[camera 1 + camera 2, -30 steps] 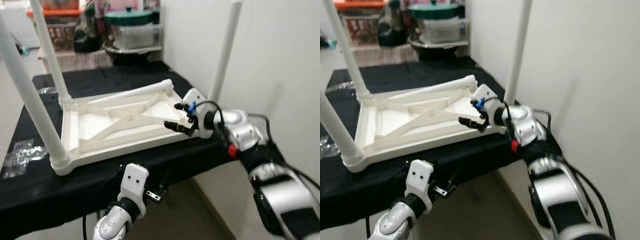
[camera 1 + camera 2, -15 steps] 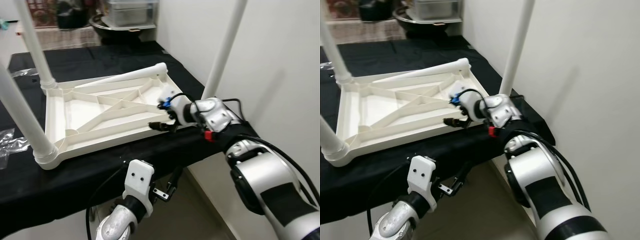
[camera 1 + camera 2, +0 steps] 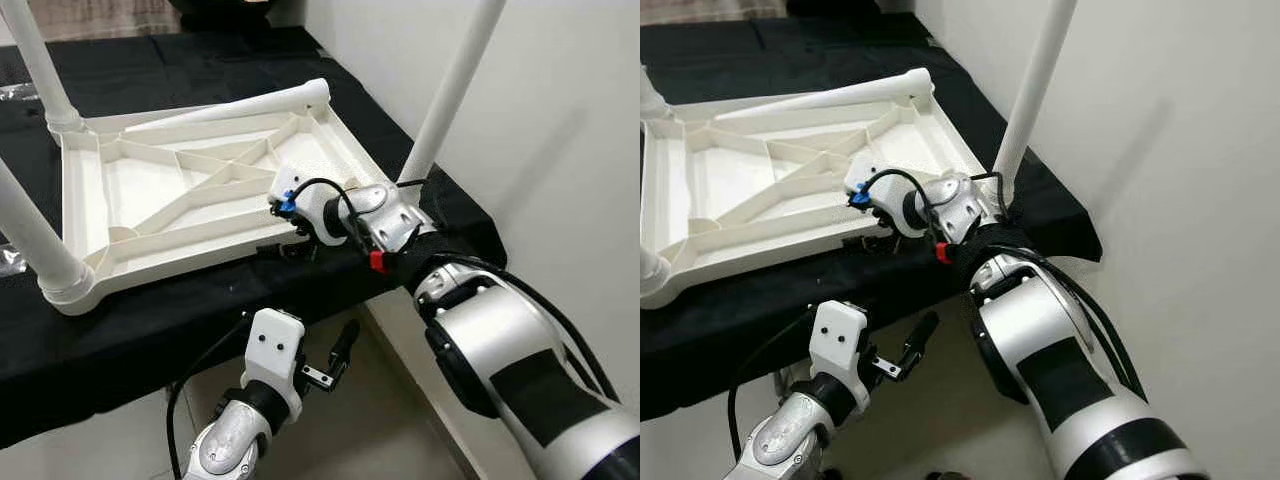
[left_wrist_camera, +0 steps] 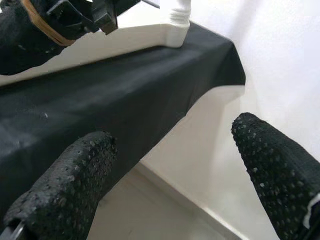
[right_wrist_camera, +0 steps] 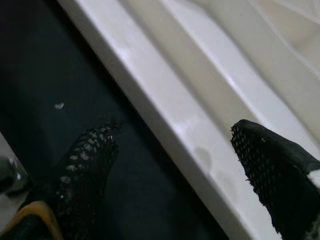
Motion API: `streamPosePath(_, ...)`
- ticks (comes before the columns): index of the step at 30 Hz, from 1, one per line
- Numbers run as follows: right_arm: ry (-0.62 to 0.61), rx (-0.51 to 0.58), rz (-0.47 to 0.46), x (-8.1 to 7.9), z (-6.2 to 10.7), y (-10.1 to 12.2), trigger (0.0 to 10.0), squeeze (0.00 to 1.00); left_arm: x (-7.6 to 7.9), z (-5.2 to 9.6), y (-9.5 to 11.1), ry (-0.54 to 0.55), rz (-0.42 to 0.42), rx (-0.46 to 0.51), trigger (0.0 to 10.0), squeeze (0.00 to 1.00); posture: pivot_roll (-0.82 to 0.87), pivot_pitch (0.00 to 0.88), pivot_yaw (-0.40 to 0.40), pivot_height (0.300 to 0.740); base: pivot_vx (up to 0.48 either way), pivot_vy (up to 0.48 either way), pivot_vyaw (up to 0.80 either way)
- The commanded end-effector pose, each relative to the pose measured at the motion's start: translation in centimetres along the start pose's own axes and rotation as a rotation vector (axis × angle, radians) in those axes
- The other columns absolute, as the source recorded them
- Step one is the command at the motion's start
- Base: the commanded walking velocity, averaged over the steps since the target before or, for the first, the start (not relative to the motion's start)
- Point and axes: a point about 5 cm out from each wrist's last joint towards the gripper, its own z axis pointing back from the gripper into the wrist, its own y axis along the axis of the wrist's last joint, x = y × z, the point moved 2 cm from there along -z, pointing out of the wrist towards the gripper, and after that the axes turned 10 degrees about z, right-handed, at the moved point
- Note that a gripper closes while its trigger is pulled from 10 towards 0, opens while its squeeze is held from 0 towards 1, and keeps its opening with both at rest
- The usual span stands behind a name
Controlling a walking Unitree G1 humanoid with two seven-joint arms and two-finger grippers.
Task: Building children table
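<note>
Right gripper: at 6 o'clock of the upturned white table top, low at its near rim; a second ago it sat higher, at the rim's right end beside the corner leg.
Left eye view: the table top lies underside up on a black-covered bench. Three white legs stand up: one at the far left corner, 11 o'clock; one at the near left, 8 o'clock; one at the right corner, 3 o'clock. A fourth leg lies flat along the far edge, 12 o'clock, not fitted.
Right eye view: same layout; left gripper hangs below the bench edge.
Left wrist view: left fingers parted, holding nothing, bench front ahead.
Right wrist view: right fingers spread apart either side of the rim, one over cloth, one over plastic; not clamped.
Meaning: likely preparing to grip the rim to steady or turn the top; one leg remains.
</note>
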Motion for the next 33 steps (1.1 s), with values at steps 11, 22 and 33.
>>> streamPosePath(11,-0.039,-0.1,0.053,-0.3,-1.0,0.1,10.0,0.0,2.4,0.0,0.3,-0.04,0.061,0.008,10.0,0.0,-0.02,0.233,-0.195,0.74,0.0,0.0,0.0)
streamPosePath(22,-0.046,-0.1,-0.006,-0.8,-1.9,1.3,10.0,0.0,3.1,0.2,0.7,-0.023,0.076,0.013,10.0,0.0,-0.03,0.271,-0.225,0.74,0.0,0.0,0.0)
streamPosePath(33,-0.141,-0.126,-0.004,-0.1,-2.0,1.8,0.0,0.0,3.3,0.1,0.7,-0.013,0.084,0.019,10.0,0.0,-0.05,0.27,-0.233,0.74,0.0,0.0,0.0)
